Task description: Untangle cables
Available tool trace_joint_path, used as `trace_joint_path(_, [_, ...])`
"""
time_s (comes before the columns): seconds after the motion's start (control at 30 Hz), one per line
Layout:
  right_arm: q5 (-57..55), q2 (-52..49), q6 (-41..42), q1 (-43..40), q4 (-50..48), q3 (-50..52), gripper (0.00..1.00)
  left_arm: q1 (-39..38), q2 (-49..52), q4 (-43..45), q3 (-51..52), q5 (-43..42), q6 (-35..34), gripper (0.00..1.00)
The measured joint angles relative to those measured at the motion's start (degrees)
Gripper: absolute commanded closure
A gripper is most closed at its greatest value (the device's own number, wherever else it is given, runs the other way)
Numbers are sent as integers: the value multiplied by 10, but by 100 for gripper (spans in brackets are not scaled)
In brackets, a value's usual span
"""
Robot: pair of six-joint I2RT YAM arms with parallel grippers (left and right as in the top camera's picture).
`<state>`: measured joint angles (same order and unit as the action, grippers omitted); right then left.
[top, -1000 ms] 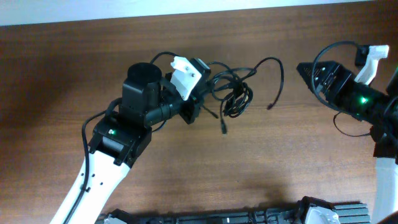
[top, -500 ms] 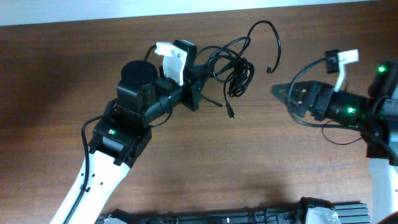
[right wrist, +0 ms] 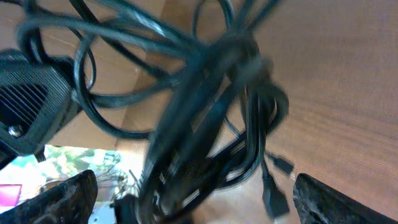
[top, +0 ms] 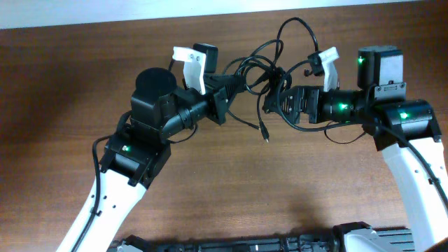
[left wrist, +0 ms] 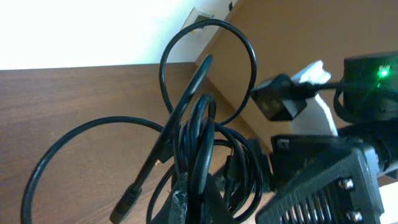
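Note:
The cables (top: 257, 73) are a knot of thin black cords lifted off the brown table (top: 63, 77). My left gripper (top: 229, 87) is shut on the bundle's left side; in the left wrist view the cables (left wrist: 200, 127) rise from between its closed tips (left wrist: 196, 196). My right gripper (top: 275, 102) stands open at the bundle's right side. The right wrist view shows the blurred cables (right wrist: 208, 118) hanging between its wide-apart fingers (right wrist: 69, 198). One plug end (top: 266, 135) dangles below the bundle, and a loop (top: 299, 26) arcs above it.
The two arms face each other over the back middle of the table. The table's far edge (top: 224, 10) lies just behind the cable loop. A dark ribbed rack (top: 280, 245) runs along the front edge.
My right arm has swung in from the far right until its open jaws straddle the bundle. The left gripper, still shut on the cables, has lifted them a little toward the back.

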<state>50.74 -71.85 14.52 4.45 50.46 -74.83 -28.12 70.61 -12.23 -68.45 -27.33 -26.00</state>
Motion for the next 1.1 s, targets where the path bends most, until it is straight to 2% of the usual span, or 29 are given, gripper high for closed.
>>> trace_joint_path(0.03, [-5,0,0,0,-13,0,35,0,0,-1,0,-3,-9,100])
trace_joint_path(0.07, [-17,0,0,0,-16,0,47,0,0,0,0,-5,-20,100])
trace_joint_path(0.13, [-43,0,-1,1,-17,0,59,0,0,0,0,-8,-33,100])
trace_joint_path(0.17, [-54,0,0,1,-17,0,71,0,0,1,0,-10,-37,100])
trace_joint_path(0.27, [-72,0,0,1,-17,0,96,0,0,2,0,-19,-45,100])
trace_joint_path(0.53, [-79,0,-4,1,-16,0,96,-6,1,-4,0,-24,-53,100])
trace_joint_path(0.6, [-83,0,-4,1,-16,0,96,-8,1,-43,0,19,-52,97])
trace_joint_path(0.63, [-85,2,-6,1,-12,0,96,-9,1,-67,0,54,-51,89])
trace_joint_path(0.67, [-87,5,-10,1,-12,0,96,-11,1,-101,0,104,-49,73])
trace_joint_path(0.7, [-88,13,-12,2,-12,0,96,-12,1,-123,0,152,-50,21])
trace_joint_path(0.73, [-92,26,-13,2,-12,0,96,-11,1,-135,0,195,-49,1])
trace_joint_path(0.8, [-98,55,-13,2,-12,0,96,-11,1,-139,0,244,-49,1])
trace_joint_path(0.9, [-98,80,-36,2,3,0,96,-11,1,-139,0,274,-49,1])
trace_joint_path(1.0, [-100,81,-78,2,60,0,96,-11,1,-140,0,282,-49,1])
trace_joint_path(1.1, [-101,81,-97,2,64,0,96,-11,1,-139,0,282,-49,1])
